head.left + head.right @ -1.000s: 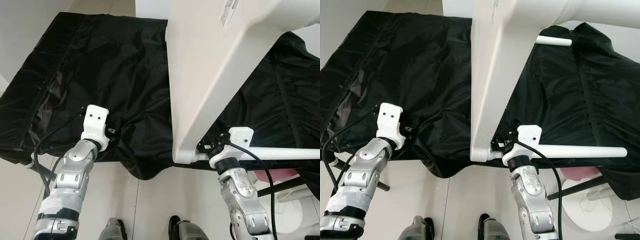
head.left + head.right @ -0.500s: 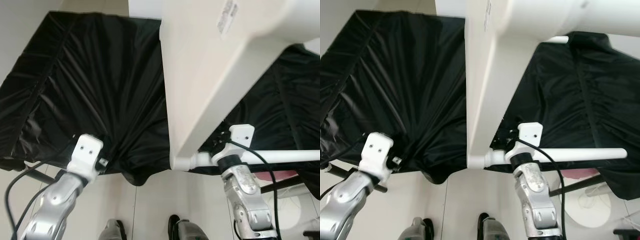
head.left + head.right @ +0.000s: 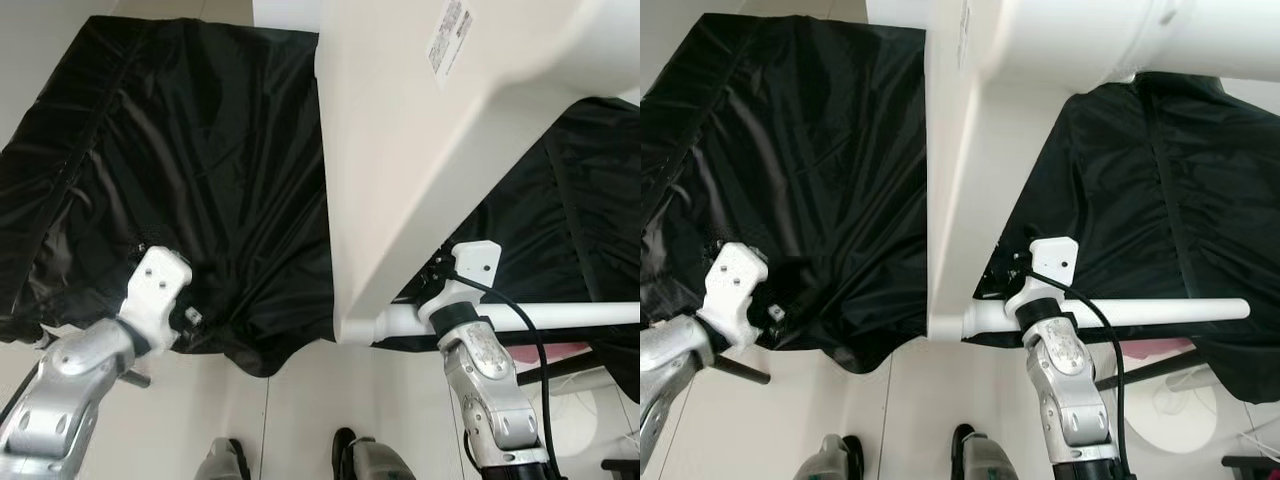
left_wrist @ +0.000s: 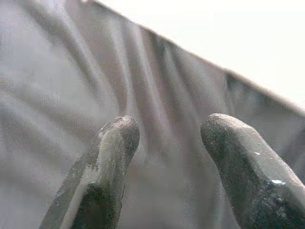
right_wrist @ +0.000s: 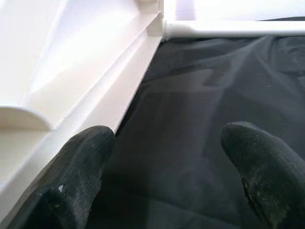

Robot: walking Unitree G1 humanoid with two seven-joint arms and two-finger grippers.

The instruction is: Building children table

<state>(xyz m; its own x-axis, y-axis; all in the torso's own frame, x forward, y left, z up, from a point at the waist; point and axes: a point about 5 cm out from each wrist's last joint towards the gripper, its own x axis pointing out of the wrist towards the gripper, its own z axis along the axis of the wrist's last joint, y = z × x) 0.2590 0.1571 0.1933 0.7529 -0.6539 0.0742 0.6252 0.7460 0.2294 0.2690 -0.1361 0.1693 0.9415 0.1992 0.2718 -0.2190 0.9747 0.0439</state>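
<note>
A: Two claws listed. Right claw (image 5: 164,167): fingers spread, empty, tabletop (image 3: 400,150) edge at its 10 o'clock, near leg (image 3: 540,316) running toward 3 o'clock.

B: Left claw (image 4: 164,143)?

A: Also spread, empty, over black cloth (image 3: 180,170), well apart from the tabletop. Right arm is nearer, likely.

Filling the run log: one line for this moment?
left hand: open over black cloth | right hand: open beside white tabletop, near leg
</note>
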